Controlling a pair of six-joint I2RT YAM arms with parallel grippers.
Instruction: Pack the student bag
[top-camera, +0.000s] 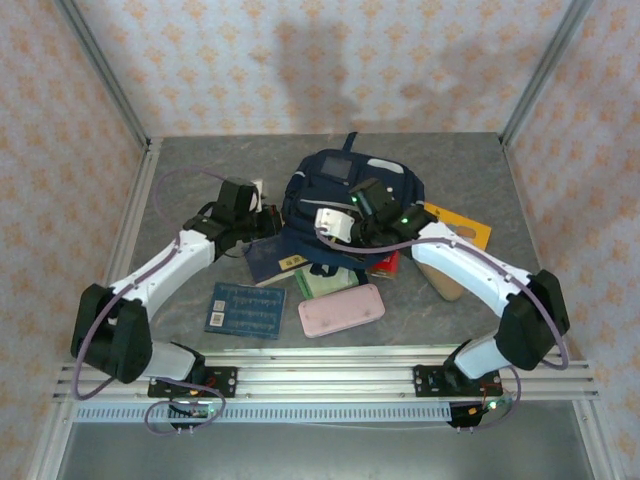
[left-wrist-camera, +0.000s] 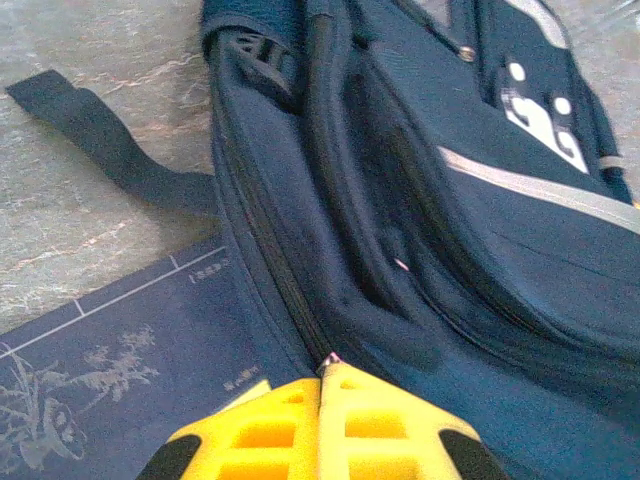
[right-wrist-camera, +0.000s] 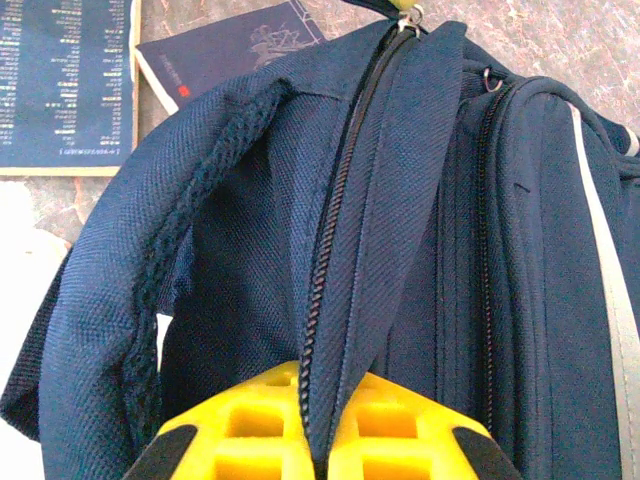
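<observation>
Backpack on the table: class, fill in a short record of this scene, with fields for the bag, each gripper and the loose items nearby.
bag: navy backpack lying on the grey table
left gripper: shut, tips apparently on a zip pull at the bag's edge
right gripper: shut on the fabric strip beside a zip
loose items: pink case and blue card, between bag and arm bases

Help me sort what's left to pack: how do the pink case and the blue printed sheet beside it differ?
The pink case is plain, thick-looking and round-cornered; the blue printed sheet is flat, square-cornered and covered in pale print. The case slants more than the sheet. Both lie on the table in front of the student bag.
</observation>
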